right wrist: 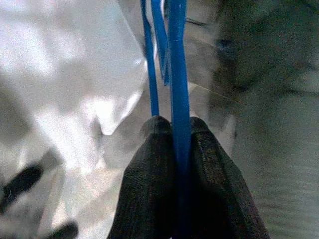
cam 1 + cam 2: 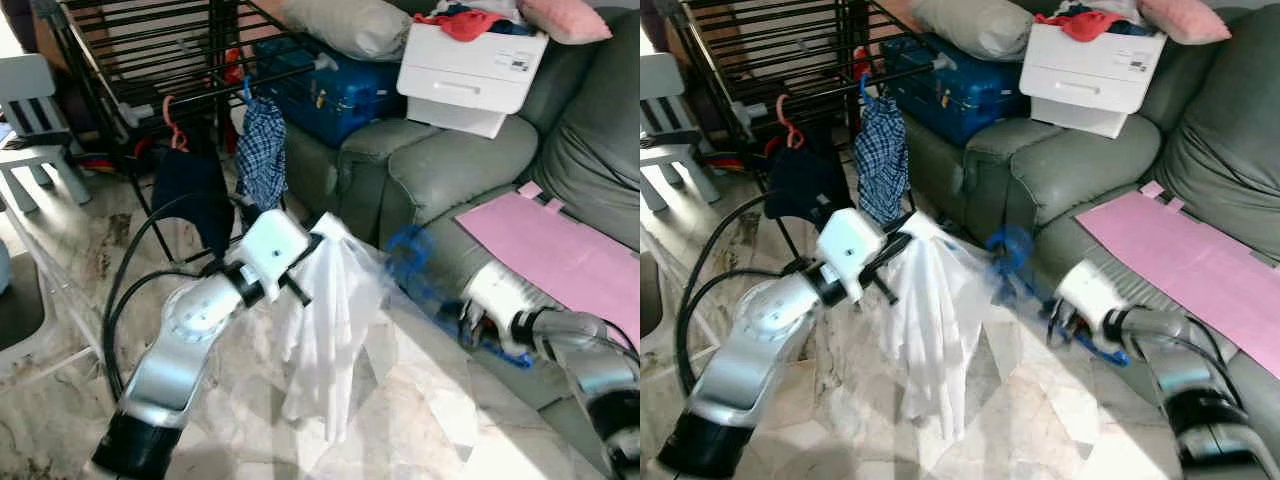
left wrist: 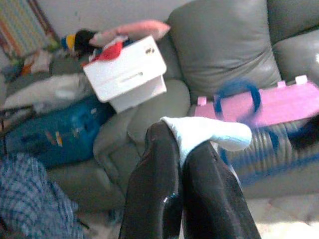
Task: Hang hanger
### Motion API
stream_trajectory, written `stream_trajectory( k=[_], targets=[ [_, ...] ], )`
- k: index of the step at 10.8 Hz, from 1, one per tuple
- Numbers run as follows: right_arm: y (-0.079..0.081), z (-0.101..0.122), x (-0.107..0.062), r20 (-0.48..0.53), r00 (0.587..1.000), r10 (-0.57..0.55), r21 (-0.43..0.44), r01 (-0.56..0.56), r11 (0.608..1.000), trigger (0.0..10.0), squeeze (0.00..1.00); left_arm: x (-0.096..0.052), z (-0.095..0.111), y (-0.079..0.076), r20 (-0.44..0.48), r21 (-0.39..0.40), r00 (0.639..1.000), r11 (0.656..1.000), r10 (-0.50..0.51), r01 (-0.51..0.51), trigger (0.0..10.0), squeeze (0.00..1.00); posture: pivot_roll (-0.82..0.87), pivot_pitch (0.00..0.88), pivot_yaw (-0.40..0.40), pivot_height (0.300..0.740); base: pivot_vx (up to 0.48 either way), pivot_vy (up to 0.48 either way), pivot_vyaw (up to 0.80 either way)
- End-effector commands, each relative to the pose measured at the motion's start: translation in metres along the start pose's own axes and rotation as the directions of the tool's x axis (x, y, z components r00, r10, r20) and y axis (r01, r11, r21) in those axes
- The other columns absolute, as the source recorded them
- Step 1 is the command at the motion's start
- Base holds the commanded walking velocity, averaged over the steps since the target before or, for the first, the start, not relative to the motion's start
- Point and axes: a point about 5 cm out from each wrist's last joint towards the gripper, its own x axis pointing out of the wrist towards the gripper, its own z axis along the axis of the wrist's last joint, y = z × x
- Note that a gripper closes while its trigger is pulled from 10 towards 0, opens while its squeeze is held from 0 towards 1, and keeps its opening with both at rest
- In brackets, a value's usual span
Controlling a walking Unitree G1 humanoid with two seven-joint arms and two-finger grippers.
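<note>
A: How far along are you?
B: Early. Your left gripper (image 3: 182, 149) pinches the shirt (image 2: 325, 320); your right gripper (image 1: 175, 130) is clamped on the blue hanger (image 1: 177, 64), just beside it. Threading and the rack (image 2: 150, 60) remain.

A blue plastic hanger (image 2: 1035, 275), blurred, is held in the air just before the front edge of the grey sofa (image 2: 1080, 170), its hook uppermost, pinched by the right gripper (image 1: 175, 137), beside a limp white garment (image 2: 930, 325).
</note>
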Motion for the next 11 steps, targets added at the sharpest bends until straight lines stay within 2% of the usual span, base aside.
stream_trajectory(
  k=[1,2,3,4,5,6,7,8,9,10,11],
  targets=[
    [-0.016,0.008,-0.003,0.044,0.991,-0.126,0.092,0.121,0.988,10.0,0.0,-0.006,0.007,0.009,0.021,0.017,0.999,0.999,0.037,-0.037,10.0,0.0,-0.08,0.0,0.026,0.74,0.0,0.0,0.0],
    [-0.028,0.016,-0.003,0.079,0.965,-0.249,0.194,0.231,0.953,10.0,0.0,-0.009,0.004,0.007,-0.002,0.003,0.999,0.999,0.04,-0.04,10.0,0.0,-0.08,0.0,0.028,0.74,0.0,0.0,0.0],
    [-0.041,0.038,0.0,0.153,0.913,-0.379,0.358,0.306,0.882,10.0,0.0,-0.006,0.002,-0.003,-0.014,-0.014,1.0,1.0,0.01,-0.01,10.0,0.0,-0.08,0.0,0.03,0.74,0.0,0.0,0.0],
    [-0.048,0.06,0.004,0.217,0.859,-0.463,0.51,0.305,0.804,10.0,0.0,-0.002,0.0,-0.014,-0.022,-0.031,0.999,0.999,-0.027,0.026,10.0,0.0,-0.08,0.0,0.031,0.74,0.0,0.0,0.0],
    [-0.054,0.089,0.01,0.26,0.783,-0.566,0.709,0.243,0.662,10.0,0.0,0.003,-0.004,-0.027,-0.035,-0.049,0.996,0.996,-0.083,0.081,10.0,0.0,-0.09,0.0,0.028,0.74,0.0,0.0,0.0],
    [-0.053,0.119,0.018,0.291,0.726,-0.623,0.838,0.121,0.532,10.0,0.0,0.007,-0.008,-0.038,-0.054,-0.048,0.988,0.989,-0.141,0.139,10.0,0.0,-0.09,0.0,0.022,0.74,0.0,0.0,0.0],
    [-0.05,0.138,0.023,0.307,0.695,-0.65,0.873,0.068,0.484,10.0,0.0,0.008,-0.009,-0.044,-0.063,-0.054,0.983,0.984,-0.172,0.168,10.0,0.0,-0.09,0.0,0.019,0.74,0.0,0.0,0.0],
    [-0.047,0.154,0.026,0.297,0.663,-0.687,0.912,0.017,0.41,10.0,0.0,0.007,-0.012,-0.047,-0.079,-0.091,0.98,0.981,-0.18,0.173,10.0,0.0,-0.09,0.0,0.014,0.74,0.0,0.0,0.0],
    [-0.044,0.169,0.028,0.292,0.648,-0.703,0.934,-0.035,0.356,10.0,0.0,0.005,-0.019,-0.048,-0.107,-0.107,0.978,0.98,-0.179,0.167,10.0,0.0,-0.09,0.0,0.009,0.74,0.0,0.0,0.0],
    [-0.038,0.188,0.031,0.332,0.649,-0.685,0.928,-0.096,0.359,10.0,0.0,0.002,-0.025,-0.049,-0.13,-0.109,0.975,0.98,-0.179,0.165,10.0,0.0,-0.09,0.0,0.005,0.74,0.0,0.0,0.0],
    [-0.039,0.202,0.028,0.35,0.624,-0.698,0.931,-0.151,0.332,10.0,0.0,-0.001,-0.031,-0.05,-0.157,-0.124,0.97,0.978,-0.185,0.167,10.0,0.0,-0.09,0.0,0.003,0.74,0.0,0.0,0.0]
  ],
)
